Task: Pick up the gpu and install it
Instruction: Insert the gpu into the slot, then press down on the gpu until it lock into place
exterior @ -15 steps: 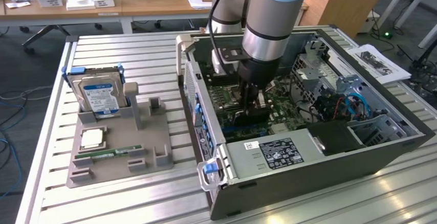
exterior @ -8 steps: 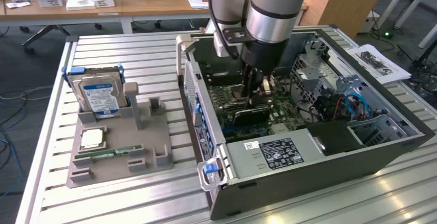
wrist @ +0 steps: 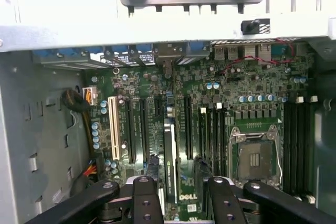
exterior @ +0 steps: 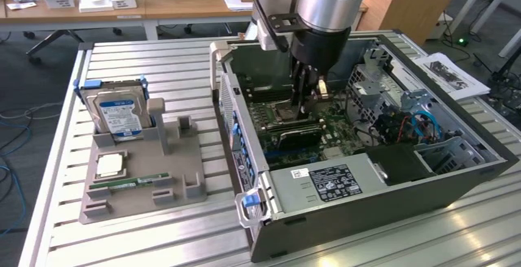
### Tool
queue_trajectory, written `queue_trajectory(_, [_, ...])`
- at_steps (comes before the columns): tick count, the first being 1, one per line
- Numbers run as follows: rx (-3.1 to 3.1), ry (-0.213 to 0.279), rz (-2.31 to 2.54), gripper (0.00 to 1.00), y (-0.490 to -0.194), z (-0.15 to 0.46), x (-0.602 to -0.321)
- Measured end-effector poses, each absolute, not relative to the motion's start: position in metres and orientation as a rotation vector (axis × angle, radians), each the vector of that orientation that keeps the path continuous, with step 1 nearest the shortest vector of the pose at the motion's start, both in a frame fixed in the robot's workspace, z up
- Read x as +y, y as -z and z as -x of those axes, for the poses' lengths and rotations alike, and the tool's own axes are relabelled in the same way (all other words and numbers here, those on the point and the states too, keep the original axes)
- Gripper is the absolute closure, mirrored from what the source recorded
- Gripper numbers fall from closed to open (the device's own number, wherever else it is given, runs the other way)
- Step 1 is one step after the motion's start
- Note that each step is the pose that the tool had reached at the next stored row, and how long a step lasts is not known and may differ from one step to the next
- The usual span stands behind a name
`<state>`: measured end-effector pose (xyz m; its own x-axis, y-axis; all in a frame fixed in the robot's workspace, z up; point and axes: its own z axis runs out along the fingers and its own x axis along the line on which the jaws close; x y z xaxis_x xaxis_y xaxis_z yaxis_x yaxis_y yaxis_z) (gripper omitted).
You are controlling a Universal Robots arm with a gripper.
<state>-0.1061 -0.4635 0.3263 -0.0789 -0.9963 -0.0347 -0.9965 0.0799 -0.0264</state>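
gpu point(wrist: 169, 163): down inside the computer case point(exterior: 366, 212), standing on edge in a slot on the motherboard point(wrist: 252, 93), right there between the two fingers. In the exterior view it shows as a dark strip point(exterior: 294, 136) just under the fingertips.

Case contents: lying on its side and open on top, with the green motherboard across its floor. There's a metal CPU socket point(wrist: 255, 158), a white expansion slot point(wrist: 113, 135) and rows of black slots beside the card.

Grey tray point(exterior: 138, 197): sits on the slatted table, on the exterior view's left, well apart from the case. It carries a silver hard drive point(exterior: 118, 114) with a blue label, propped upright in its holder. A square processor chip point(exterior: 110, 165) lies flat, and a slim green memory stick point(exterior: 134, 183) sits just in front of it.

Gripper point(wrist: 181, 200): reaching straight down into the case point(exterior: 308, 111) with its jaws part open and nothing clasped. The black fingers point(wrist: 144, 198) stand on either side of the card, with a gap showing on both sides.

Card heading: pale thin edge faces up toward the wrist camera. Its long axis runs parallel to the expansion slots, with one end toward the case wall that carries the ports and the other under the gripper.
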Motion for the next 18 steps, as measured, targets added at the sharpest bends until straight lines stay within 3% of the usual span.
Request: queue_trajectory(18, [2.276,-0.006,2.102,0.6,-0.3264,0.1061,-0.4635])
